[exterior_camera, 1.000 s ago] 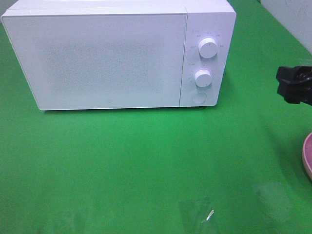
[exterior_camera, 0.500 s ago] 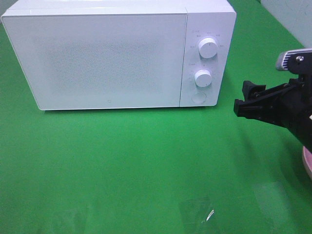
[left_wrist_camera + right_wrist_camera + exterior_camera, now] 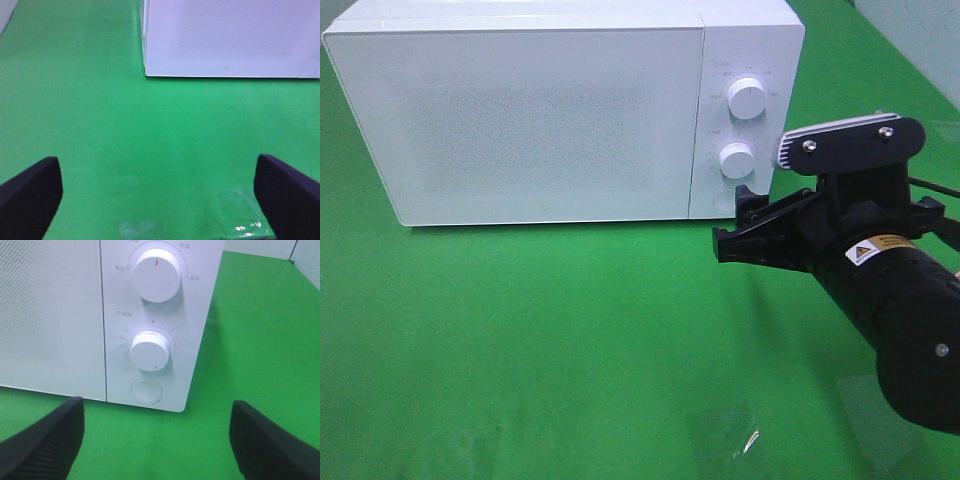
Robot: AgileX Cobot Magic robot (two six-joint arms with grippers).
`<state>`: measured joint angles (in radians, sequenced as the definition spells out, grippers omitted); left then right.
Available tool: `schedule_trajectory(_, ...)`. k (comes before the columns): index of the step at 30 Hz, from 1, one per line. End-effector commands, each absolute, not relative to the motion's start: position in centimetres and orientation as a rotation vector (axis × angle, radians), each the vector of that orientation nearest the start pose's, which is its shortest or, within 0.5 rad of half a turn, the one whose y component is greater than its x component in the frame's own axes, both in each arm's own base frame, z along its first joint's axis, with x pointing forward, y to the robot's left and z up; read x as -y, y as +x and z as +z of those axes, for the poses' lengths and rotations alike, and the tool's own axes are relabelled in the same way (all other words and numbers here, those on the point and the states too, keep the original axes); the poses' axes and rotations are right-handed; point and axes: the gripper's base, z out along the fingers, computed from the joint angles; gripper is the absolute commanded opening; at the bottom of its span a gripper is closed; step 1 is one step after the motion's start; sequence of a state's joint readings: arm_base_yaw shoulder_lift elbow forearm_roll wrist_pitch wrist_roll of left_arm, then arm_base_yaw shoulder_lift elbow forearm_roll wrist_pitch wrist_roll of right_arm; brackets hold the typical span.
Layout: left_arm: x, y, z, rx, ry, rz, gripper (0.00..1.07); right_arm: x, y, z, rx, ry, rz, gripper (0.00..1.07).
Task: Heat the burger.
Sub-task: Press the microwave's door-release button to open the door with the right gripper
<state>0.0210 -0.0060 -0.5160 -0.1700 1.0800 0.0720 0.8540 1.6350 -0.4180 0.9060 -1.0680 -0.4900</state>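
Burger not in view, microwave door shut, so we're barely started: right fingers spread w/ its round button just ahead between them, left fingers spread too.

a white microwave stands by the far edge of the green table, its door shut. the panel on its right-edge side carries an upper knob, a lower knob and a round button beneath. a clear film patch lies flat by the near edge.
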Motion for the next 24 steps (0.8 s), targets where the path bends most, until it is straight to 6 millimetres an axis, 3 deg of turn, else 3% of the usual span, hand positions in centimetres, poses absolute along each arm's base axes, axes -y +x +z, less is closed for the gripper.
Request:
schedule_trajectory(1, 1.43, -0.88, 28.20, -2.013, 0.065, -0.150, 0.98, -15.42, 21.48, 16.66, -1.747, -0.201, -0.053, 0.76)
schedule_trajectory(18, 1.43, -0.88, 28.20, -2.013, 0.065, -0.150, 0.98, -15.51, 21.55, 16.49, -1.753, -0.180, -0.035, 0.75)
schedule_trajectory(24, 1.43, -0.88, 28.20, -2.013, 0.065, -0.150, 0.98, -15.51, 21.55, 16.48, -1.759, -0.121, 0.014, 0.69)
